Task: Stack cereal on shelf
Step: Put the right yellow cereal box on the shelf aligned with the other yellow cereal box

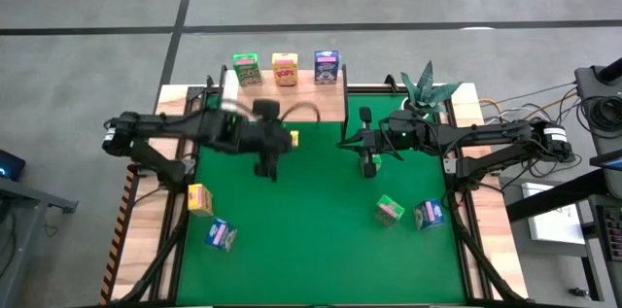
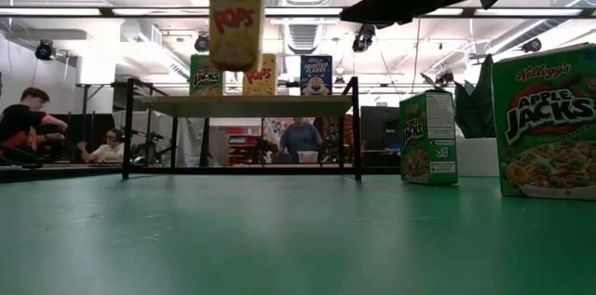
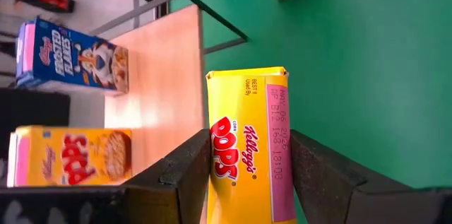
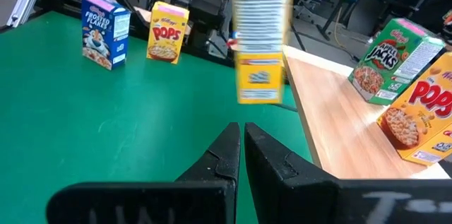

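Risk sits with the yellow Pops box (image 3: 247, 150), pinched between the left gripper (image 1: 269, 165) fingers above the green mat, just before the shelf (image 1: 301, 94): carried too low, it could strike the plank edge or topple the three boxes standing there. It hangs upright, long axis vertical, while the right gripper (image 4: 239, 150) waits closed and empty nearby.

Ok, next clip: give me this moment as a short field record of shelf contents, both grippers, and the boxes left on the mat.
shelf: three boxes standing, green, yellow, blue
left gripper: shut on yellow Pops box, held in the air near the shelf
right gripper: shut, empty, above the mat
green mat: five loose boxes, two on the left, three on the right
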Motion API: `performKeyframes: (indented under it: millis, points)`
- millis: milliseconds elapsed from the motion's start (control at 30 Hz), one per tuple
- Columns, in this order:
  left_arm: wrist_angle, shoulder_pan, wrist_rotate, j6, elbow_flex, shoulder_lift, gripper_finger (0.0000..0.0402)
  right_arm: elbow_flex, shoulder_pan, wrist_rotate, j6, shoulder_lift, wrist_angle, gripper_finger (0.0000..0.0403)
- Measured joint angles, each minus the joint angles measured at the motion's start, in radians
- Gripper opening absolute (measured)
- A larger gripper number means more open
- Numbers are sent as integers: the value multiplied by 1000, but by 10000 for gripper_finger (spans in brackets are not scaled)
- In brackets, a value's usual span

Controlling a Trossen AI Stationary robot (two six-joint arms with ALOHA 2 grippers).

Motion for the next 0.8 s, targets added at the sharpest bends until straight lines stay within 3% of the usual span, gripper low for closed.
performKeyframes:
  millis: [233,467,800]
  points:
    - [130,273,231,270,0,-2,164,0,0,0,1,0,-7,12]
    - [182,498,484,366,0,-2,164,0,0,0,12,0,-30,12]
    - [182,604,538,441,0,37,164,0,0,0,37,0,-42,12]
